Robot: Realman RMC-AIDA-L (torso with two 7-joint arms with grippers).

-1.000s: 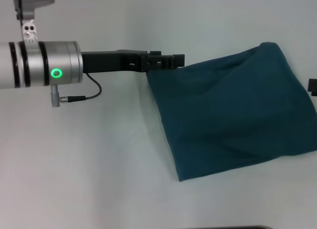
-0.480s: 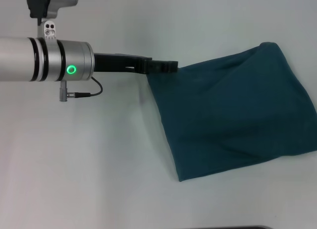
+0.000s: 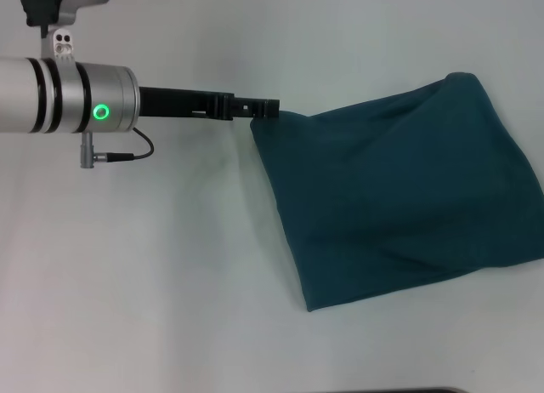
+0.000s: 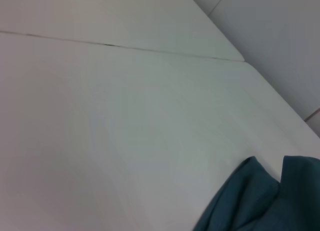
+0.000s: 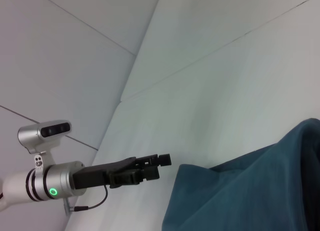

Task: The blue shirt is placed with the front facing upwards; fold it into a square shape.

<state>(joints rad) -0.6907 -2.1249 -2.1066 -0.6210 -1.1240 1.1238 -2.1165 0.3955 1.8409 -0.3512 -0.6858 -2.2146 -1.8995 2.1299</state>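
At the far left corner of the blue shirt [image 3: 399, 193], my left gripper [image 3: 270, 108] reaches in from the left, its tip just at the edge of the cloth. From the head view I cannot tell whether my fingers are pinched on the fabric or merely beside it, and my left wrist view shows only a bit of the shirt's edge [image 4: 250, 201] against the white table [image 3: 170, 265], with no fingers in sight. In the right wrist view the gripper's tip [image 5: 157, 166] looks a little apart from the cloth, so I judge that I am probably off the corner, but I would not swear to it.

The shirt lies on the right half of the table as a compact four-sided packet, turned at an angle, its lettering hidden inside the folds. My right gripper does not show in any view, so I take that arm to be parked off to the right.

By my reading, the folding is nearly done: the shape is already roughly square, though skewed and a little puffy along the near edge. What the next move calls for, I think, is small: either draw my left arm clear without dragging the corner, or nudge that corner to square the packet.
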